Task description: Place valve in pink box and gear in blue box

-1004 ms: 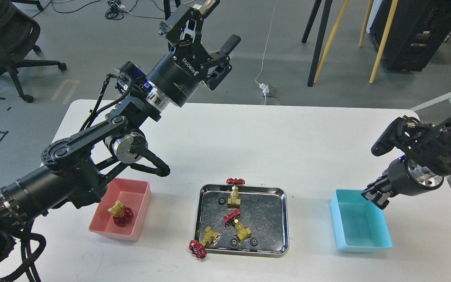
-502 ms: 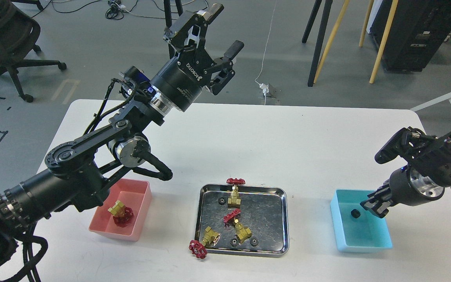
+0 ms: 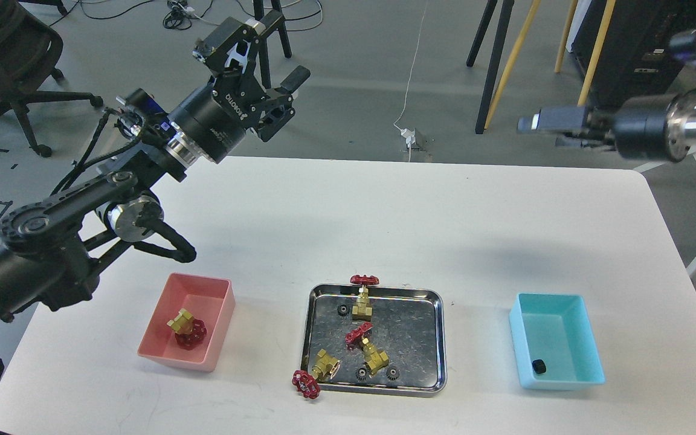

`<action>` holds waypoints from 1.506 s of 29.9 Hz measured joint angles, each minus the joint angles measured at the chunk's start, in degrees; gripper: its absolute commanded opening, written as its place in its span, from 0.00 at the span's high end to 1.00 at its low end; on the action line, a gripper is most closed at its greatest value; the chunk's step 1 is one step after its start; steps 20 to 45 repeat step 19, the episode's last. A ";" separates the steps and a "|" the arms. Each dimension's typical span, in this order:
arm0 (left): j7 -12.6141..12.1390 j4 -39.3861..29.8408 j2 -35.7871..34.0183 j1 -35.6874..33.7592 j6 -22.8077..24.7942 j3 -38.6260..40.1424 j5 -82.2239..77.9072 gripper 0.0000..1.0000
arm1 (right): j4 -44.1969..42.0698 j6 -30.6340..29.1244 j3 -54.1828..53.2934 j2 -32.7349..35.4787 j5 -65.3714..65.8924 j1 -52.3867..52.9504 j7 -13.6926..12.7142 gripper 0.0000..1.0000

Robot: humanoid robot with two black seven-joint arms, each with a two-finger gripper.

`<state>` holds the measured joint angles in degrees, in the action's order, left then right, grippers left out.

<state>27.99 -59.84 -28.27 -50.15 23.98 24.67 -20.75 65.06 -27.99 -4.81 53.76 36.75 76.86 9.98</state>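
Observation:
One valve (image 3: 188, 331) lies in the pink box (image 3: 215, 338) at the front left. Three more valves are at the steel tray (image 3: 438, 338): one at its back (image 3: 362, 299), one in the middle (image 3: 365, 347), and one (image 3: 318, 370) hanging over its front-left rim. Three gears (image 3: 342, 310) (image 3: 361, 374) (image 3: 392, 373) lie in the tray. One gear (image 3: 539, 366) lies in the blue box (image 3: 565, 302) near its front wall. My left gripper (image 3: 263, 51) is open and empty, raised beyond the table's far left edge. My right gripper (image 3: 544, 132) is open and empty, high above the far right corner.
The white table (image 3: 384, 217) bears the boxes and tray near its front edge. My left arm (image 3: 52, 241) stretches over the table's left side, above and behind the pink box. Beyond the far edge are an office chair (image 3: 3, 66), stand legs (image 3: 505, 66) and floor cables.
My right gripper has lifted from over the blue box up to the far right, leaving a gear in the box. My left arm has swung left, away from the table's middle.

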 measured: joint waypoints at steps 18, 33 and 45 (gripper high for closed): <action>0.00 19.80 6.73 -2.02 4.04 6.67 11.40 0.07 | -19.20 -0.01 -7.25 -15.56 -54.26 -12.29 2.08 0.01; 0.00 20.69 7.55 -1.93 4.04 6.54 11.29 0.05 | -19.72 -0.01 -7.47 -15.94 -54.27 -12.32 2.11 0.01; 0.00 20.69 7.55 -1.93 4.04 6.54 11.29 0.05 | -19.72 -0.01 -7.47 -15.94 -54.27 -12.32 2.11 0.01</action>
